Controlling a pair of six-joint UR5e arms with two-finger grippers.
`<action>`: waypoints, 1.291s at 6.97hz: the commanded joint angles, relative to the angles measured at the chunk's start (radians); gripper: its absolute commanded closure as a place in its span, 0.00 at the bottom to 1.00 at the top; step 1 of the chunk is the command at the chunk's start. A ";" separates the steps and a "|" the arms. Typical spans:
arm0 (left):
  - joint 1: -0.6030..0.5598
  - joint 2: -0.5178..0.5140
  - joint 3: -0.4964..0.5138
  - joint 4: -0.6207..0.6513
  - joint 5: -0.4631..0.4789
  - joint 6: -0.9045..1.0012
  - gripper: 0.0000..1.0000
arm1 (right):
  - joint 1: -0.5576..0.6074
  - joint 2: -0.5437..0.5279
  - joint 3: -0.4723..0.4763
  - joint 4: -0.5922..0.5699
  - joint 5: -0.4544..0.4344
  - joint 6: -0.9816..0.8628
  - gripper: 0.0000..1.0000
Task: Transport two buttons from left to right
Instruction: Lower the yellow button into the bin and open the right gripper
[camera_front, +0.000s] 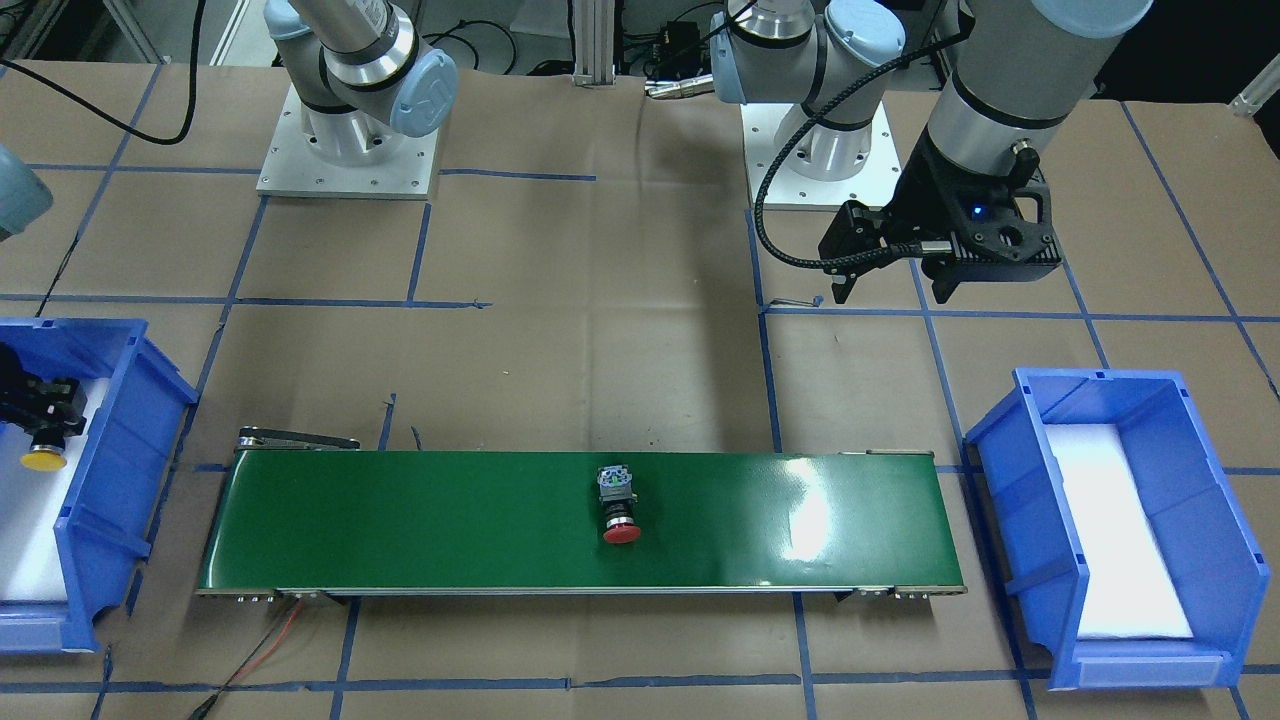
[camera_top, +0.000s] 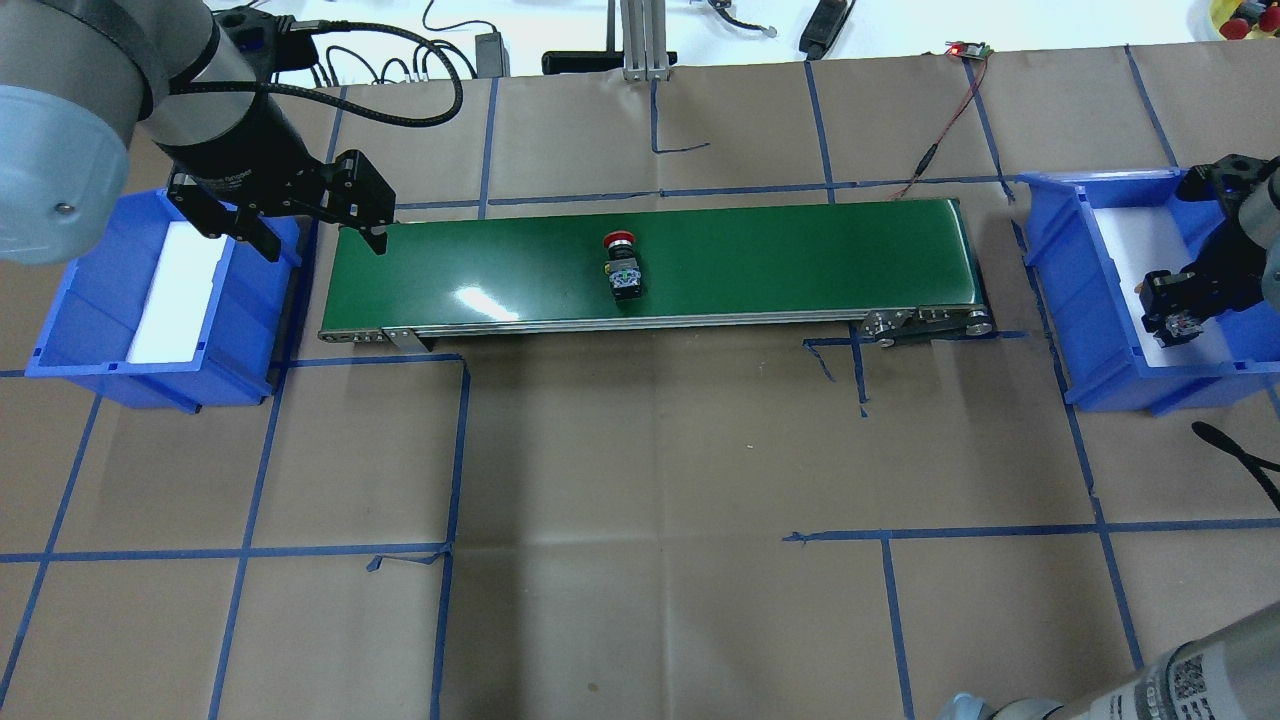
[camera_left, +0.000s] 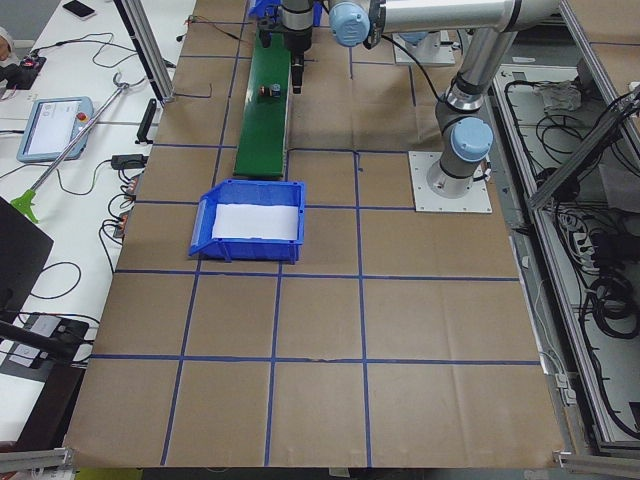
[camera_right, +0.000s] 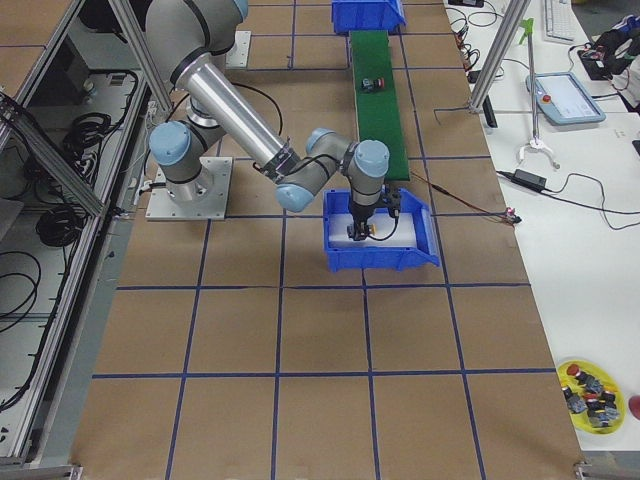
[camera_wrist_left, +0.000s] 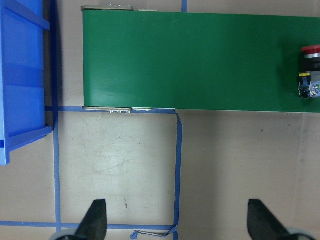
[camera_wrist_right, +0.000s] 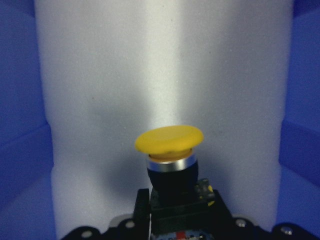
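Brown paper gridded with blue tape covers the tabletop (camera_top: 640, 480). One green conveyor belt (camera_top: 780, 250) runs across it from 9 to 3 o'clock in the overhead view. It bridges two blue bins, the left bin (camera_top: 150, 380) at 9 o'clock and the right bin (camera_top: 1075, 300) at 3 o'clock, probably so that neither arm has to reach across.

Both buttons are in view. The red button (camera_top: 622, 265) lies on its side about midway along the belt, apart from either pincer, with its cap toward 12 o'clock and its grey block toward 6. That spot suggests it is on its way to the right end, not yet within the right arm's reach.

The yellow button (camera_wrist_right: 170, 150) is clamped by its block in the right pincer (camera_top: 1175, 315). Its cap points down over the white pad inside the right bin. Whether it touches the pad cannot be told. This looks like the first delivery, about to be let go.

The left pincer (camera_top: 324, 242) hangs with its jaws spread and nothing between them, over the brown paper beside the belt, near its 9 o'clock end. The left bin shows only its white pad, so the left arm's part seems done.
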 joint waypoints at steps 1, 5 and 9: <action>0.000 0.000 0.000 0.000 -0.001 0.000 0.00 | -0.005 0.005 0.023 -0.001 -0.008 0.002 0.83; 0.000 0.002 0.000 0.002 -0.002 -0.002 0.00 | -0.005 0.000 0.021 0.000 -0.006 0.014 0.00; 0.000 0.002 0.000 0.002 -0.004 -0.003 0.00 | 0.024 -0.069 -0.135 0.096 0.003 0.112 0.00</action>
